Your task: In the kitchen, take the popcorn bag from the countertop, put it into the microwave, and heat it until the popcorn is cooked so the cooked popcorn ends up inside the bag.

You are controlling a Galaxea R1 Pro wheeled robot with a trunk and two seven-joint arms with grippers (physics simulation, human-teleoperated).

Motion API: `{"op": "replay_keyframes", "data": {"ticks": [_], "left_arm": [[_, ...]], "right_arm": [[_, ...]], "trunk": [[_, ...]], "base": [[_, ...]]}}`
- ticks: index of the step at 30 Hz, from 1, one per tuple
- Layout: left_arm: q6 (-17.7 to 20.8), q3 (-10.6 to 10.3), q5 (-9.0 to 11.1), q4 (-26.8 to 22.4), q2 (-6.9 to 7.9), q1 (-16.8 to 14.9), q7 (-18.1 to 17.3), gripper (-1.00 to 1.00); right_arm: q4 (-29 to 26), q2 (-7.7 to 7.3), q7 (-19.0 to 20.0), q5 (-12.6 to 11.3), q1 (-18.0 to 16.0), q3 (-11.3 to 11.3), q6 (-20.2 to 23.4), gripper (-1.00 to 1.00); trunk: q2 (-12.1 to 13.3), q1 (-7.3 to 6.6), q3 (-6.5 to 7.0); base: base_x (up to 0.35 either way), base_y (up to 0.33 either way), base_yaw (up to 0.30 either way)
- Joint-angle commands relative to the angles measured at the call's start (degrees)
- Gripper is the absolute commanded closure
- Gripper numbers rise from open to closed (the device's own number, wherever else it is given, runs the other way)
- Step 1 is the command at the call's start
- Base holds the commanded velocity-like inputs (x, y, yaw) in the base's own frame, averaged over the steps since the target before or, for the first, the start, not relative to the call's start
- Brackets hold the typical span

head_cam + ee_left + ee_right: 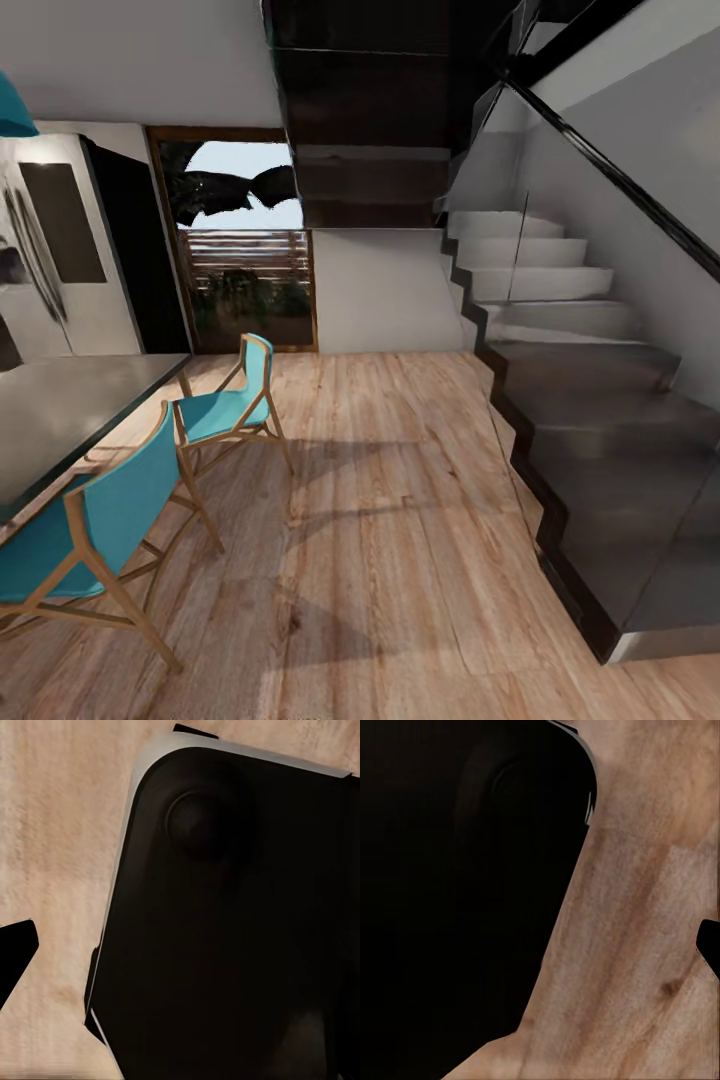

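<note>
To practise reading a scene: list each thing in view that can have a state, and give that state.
Near teal chair: upright, at the table.
Far teal chair: upright, at the table's corner.
Dark table: top bare where visible.
Silver fridge: doors shut.
Glass door: shut, as far as visible.
Staircase: steps bare.

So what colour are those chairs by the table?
Turquoise seats and backs on light wooden frames; the chairs show best in the head view.
</note>
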Motion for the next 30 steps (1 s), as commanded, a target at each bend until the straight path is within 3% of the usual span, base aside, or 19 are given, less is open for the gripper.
{"op": "replay_keyframes", "data": {"ticks": [1, 30], "left_arm": [[-0.03, 0.04, 0.22, -0.05, -0.02, 0.01, 0.02, -1.00], [-0.03, 0.04, 0.21, -0.06, -0.02, 0.01, 0.02, -1.00]], "right_arm": [[0.07, 0.01, -0.21, 0.16, -0.01, 0.07, -0.24, -1.00], [0.16, -0.02, -0.21, 0.08, -0.01, 0.12, -1.12, -1.00]], "trunk": [[-0.02, 0.00, -0.03], [-0.02, 0.00, -0.03]], "base": [[0.000, 0.000, 0.300], [0.000, 0.000, 0.300]]}}
